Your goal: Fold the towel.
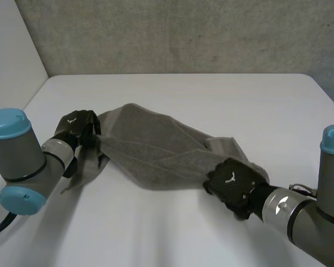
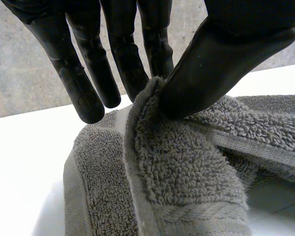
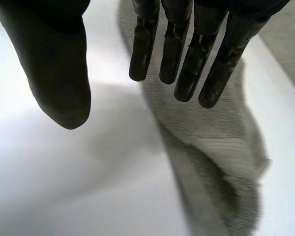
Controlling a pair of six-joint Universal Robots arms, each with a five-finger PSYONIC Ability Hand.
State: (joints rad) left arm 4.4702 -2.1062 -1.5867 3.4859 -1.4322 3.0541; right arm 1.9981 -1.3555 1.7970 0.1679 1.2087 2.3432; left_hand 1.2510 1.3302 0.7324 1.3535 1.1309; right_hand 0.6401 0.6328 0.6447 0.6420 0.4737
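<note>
Towel (image 1: 156,147) edge in left hand (image 1: 78,125)

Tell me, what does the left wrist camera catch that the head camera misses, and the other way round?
Left wrist view adds: the left hand pinching a fold of the towel at its edge between thumb and fingers, plus the towel's loopy pile. Head view adds: the whole grey towel crumpled across the table, with the right hand at its opposite end. Both share the towel, the left hand and the white table.
</note>
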